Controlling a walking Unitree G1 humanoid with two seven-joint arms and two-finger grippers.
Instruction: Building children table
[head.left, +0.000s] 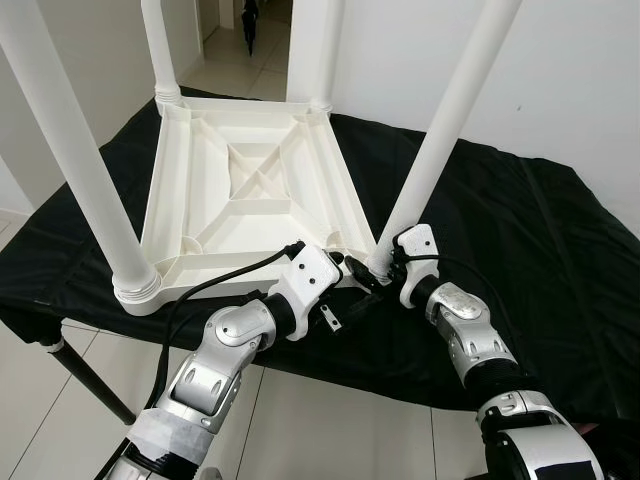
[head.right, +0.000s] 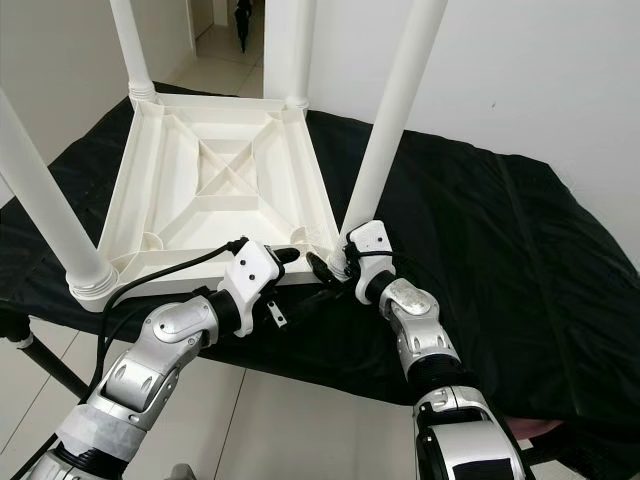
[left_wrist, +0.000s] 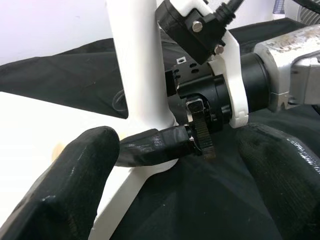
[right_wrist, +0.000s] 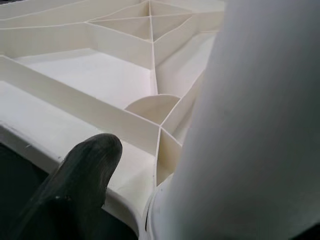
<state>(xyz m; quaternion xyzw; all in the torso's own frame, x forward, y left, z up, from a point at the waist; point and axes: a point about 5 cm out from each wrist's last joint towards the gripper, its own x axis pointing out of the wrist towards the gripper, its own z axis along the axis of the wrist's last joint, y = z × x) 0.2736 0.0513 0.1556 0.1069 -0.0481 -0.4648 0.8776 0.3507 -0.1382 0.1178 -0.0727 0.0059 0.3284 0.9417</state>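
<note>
A black cloth (head.left: 520, 240) covers the bench under my upturned white table (head.left: 250, 190), whose four legs point up. My right gripper (head.left: 378, 268) is open around the base of the near-right leg (head.left: 440, 130). My left gripper (head.left: 345, 285), fingers spread, hovers beside that corner, both forearms reaching forward.

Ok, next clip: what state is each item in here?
White plastic tabletop: upside down on the cloth, ribs up.
Near-right white leg: in its corner socket, leaning.
Other three legs: upright in sockets.
Black cloth: spread, wrinkled.
Right gripper: at that leg's base.
Left gripper: open, beside it.
</note>
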